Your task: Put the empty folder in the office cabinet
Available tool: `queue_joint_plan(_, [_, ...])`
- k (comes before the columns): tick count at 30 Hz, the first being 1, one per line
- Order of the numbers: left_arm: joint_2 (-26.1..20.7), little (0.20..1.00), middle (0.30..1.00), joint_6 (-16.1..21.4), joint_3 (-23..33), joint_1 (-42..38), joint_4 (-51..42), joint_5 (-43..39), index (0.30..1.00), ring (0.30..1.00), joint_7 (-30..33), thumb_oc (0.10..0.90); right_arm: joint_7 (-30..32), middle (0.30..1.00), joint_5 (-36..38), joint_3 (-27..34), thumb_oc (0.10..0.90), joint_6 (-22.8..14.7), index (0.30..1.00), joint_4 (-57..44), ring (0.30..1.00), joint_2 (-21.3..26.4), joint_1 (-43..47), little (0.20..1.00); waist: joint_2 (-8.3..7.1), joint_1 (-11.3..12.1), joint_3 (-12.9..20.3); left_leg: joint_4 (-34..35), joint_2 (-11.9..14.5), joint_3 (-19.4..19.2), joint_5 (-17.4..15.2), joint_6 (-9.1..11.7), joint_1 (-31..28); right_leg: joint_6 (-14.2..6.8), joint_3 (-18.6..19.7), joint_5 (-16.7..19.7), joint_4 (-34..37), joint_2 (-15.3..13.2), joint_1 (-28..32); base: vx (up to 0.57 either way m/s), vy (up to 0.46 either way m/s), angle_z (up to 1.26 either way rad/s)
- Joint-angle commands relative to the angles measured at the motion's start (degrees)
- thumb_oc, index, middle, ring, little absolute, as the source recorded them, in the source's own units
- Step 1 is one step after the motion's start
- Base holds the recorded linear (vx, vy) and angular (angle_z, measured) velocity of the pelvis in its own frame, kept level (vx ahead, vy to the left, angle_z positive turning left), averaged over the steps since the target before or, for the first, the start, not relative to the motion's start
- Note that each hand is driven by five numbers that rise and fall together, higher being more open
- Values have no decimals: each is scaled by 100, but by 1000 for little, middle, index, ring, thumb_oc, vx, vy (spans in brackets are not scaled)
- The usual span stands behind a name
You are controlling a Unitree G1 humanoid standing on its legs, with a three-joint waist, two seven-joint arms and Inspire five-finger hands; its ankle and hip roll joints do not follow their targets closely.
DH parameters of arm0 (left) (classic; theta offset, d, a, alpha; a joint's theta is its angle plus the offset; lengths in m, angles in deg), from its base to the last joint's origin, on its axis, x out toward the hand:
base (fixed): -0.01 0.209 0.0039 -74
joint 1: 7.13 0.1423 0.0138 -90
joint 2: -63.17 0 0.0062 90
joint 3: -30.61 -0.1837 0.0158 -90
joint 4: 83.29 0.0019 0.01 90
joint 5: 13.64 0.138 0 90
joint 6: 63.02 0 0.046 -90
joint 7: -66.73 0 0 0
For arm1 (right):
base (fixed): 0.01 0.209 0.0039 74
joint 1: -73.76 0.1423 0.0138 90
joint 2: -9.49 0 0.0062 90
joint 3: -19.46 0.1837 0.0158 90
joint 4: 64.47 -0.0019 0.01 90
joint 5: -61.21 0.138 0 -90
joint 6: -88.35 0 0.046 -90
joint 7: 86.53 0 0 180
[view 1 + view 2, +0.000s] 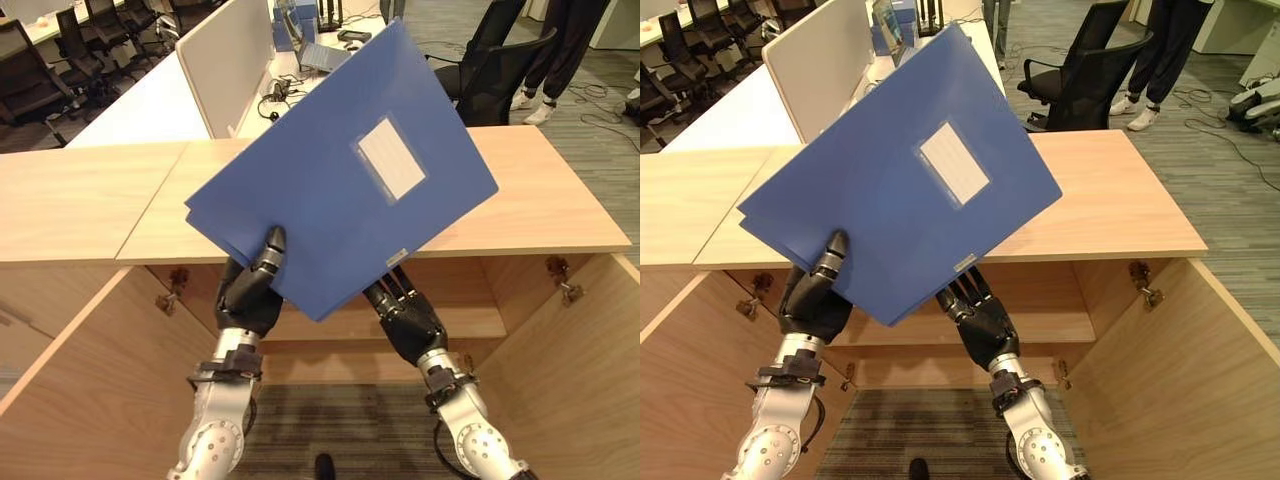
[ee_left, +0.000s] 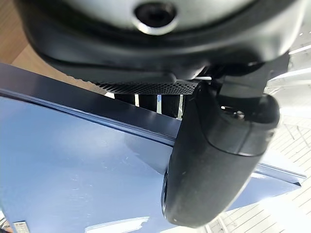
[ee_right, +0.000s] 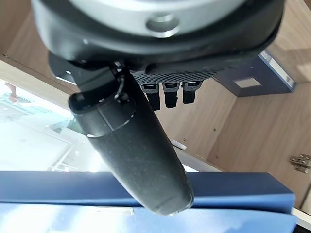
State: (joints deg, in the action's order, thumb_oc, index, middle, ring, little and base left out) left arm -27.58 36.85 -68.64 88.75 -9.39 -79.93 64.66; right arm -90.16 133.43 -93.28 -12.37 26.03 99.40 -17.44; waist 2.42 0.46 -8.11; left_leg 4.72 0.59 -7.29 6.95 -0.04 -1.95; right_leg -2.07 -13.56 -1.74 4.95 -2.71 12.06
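wood-grain cabinet (image 1: pixel 560 215) stands open before us. smooth blue folder (image 1: pixel 330 180), flat and rectangular, held tilted above its top; our left hand (image 1: pixel 255 285) pinches its lower edge, our right hand is open beneath it.

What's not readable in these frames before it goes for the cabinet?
- Right robot hand: head views, its fingertips hidden under the blue folder.
- Left robot hand: its fingers are behind the folder; the thumb lies on top.
- Cabinet interior: the folder covers part of the shelf, so contents there are unknown.
- Folder contents: it is closed, so emptiness cannot be confirmed.
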Motion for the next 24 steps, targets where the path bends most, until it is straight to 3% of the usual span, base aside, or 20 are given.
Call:
queue_joint_plan(1, [-378,300,300,-104,-289,-221,-72,235,300,300,-620,400,-242,900,131,813,800,-781,900,-317,900,-808,1378,900,-173,51,251,28,138,486,-1052,211,-767,-454,296,-208,5,-422,-26,0,0,0])
queue_joint_plan(8, [-382,300,300,-159,-276,-142,-17,202,300,300,-649,400,-39,900,182,1060,800,-881,900,1,900,-914,1452,900,-171,86,253,28,127,507,-1063,206,-770,-460,269,-210,5,-422,-12,-1,2,1])
queue_joint_plan(24, [-492,300,300,-297,-269,-61,11,278,300,300,-901,400,106,900,136,1077,800,-660,900,898,900,-1002,1319,900,-155,110,211,28,111,533,-1068,198,-774,-459,274,-218,5,-429,-4,0,0,0])
